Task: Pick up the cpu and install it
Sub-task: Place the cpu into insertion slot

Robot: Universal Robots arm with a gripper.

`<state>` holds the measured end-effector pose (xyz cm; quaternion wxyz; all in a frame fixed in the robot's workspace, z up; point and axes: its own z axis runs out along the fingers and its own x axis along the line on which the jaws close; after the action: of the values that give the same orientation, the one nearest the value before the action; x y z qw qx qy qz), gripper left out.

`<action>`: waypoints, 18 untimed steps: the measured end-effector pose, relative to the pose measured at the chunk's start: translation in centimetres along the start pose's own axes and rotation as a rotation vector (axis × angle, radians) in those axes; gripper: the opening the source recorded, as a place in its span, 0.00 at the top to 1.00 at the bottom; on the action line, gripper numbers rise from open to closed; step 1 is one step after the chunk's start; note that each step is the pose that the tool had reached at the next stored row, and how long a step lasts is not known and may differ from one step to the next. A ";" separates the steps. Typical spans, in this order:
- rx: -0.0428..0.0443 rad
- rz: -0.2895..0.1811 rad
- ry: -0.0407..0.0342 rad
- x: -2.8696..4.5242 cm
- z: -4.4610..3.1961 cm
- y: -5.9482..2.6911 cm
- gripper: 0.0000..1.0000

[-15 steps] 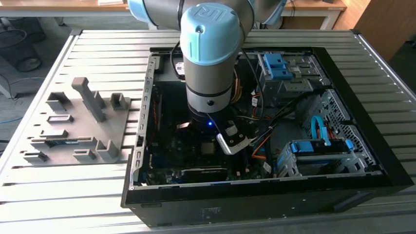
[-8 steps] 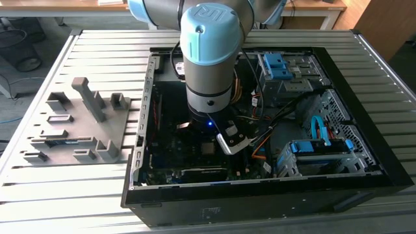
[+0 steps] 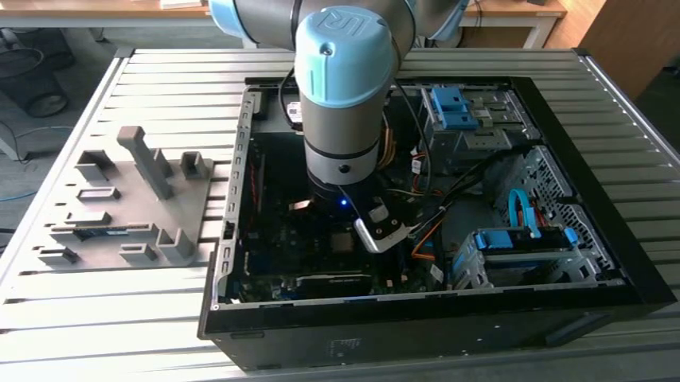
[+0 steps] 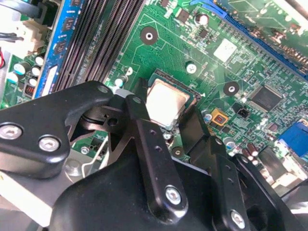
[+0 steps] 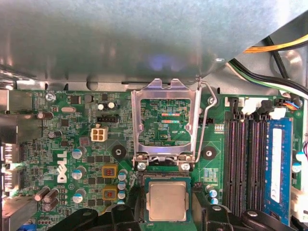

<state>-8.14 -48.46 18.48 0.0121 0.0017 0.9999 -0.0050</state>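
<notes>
Claw [image 4: 166, 109] spread astride cpu [image 5: 167, 201] seated in motherboard socket [image 5: 166, 179].

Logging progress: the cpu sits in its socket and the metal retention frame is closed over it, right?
No. The cpu sits in its socket, but the metal retention frame is swung open, clear of it, as the first wrist view shows.
</notes>
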 end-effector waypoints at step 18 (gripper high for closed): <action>-0.0010 0.000 -0.0003 0.35 -0.28 0.06 0.47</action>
<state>-8.50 -48.39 18.75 0.0123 0.0018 0.9999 -0.0045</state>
